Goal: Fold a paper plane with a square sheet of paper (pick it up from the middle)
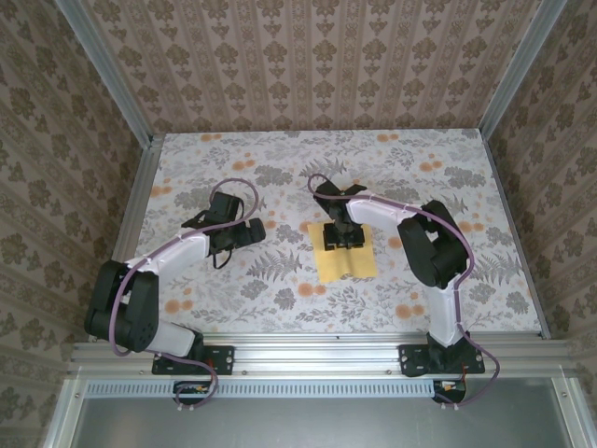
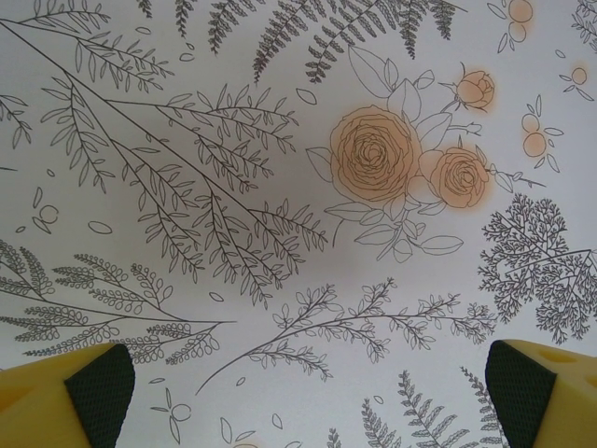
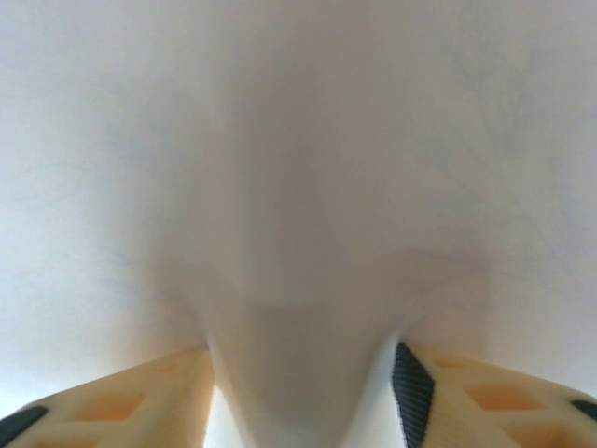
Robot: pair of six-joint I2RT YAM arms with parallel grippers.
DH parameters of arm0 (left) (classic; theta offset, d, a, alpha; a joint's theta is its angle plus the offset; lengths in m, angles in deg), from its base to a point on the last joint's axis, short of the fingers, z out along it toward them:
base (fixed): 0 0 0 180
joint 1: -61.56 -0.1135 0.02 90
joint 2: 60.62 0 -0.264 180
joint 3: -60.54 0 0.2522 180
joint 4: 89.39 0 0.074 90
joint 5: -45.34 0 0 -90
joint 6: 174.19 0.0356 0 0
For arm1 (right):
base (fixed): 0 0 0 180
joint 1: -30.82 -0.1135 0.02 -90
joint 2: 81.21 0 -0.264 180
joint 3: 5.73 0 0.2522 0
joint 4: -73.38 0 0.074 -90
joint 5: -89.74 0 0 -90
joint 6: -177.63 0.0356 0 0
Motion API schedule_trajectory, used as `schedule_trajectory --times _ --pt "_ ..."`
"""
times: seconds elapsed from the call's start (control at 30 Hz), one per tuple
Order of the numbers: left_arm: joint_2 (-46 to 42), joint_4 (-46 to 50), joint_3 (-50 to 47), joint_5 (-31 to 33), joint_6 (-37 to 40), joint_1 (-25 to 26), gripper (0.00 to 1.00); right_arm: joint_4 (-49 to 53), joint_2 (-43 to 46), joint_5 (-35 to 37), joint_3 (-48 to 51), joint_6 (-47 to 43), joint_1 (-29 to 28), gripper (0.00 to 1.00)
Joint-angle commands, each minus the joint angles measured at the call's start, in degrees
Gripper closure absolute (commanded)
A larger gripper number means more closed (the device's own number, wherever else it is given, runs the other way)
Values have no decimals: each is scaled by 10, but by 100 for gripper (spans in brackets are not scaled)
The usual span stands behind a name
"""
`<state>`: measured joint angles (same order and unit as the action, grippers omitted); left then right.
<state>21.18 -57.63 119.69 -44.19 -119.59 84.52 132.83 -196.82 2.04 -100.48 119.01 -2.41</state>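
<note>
Pinching up the middle of the square sheet of paper (image 1: pixel 347 257) beneath it, the right hand (image 1: pixel 342 239) held a raised fold between its fingers (image 3: pixel 410 387), while the left hand (image 2: pixel 308 392) hovered wide apart over the bare table (image 1: pixel 280 280), apparently waiting.

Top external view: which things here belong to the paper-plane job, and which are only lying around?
Belongs to the job:
- square sheet of paper, yellow, lying on the table
- right gripper, down on the sheet's far part
- left gripper, open over bare cloth

Not part of it:
- flower-print tablecloth
- patterned walls
</note>
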Motion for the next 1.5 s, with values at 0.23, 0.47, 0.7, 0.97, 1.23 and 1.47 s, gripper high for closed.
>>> schedule_trajectory --times 0.23,0.47,0.7,0.97,1.23,1.47 --pt "-48 -26 -31 -52 -49 5 0 -113 117 -177 44 11 6 68" --pt "-55 -116 -69 -134 -95 8 4 -292 172 -342 122 87 46 69" --pt "-29 -203 -81 -172 -136 28 20 -355 128 -389 193 100 91 69" --pt "55 -260 -37 -183 -163 107 38 -394 86 -405 243 83 122 69" --pt "145 -289 23 -194 -172 156 56 -395 74 -401 259 74 135 69" --pt "194 -289 58 -196 -173 176 66 -394 69 -385 264 82 139 71"
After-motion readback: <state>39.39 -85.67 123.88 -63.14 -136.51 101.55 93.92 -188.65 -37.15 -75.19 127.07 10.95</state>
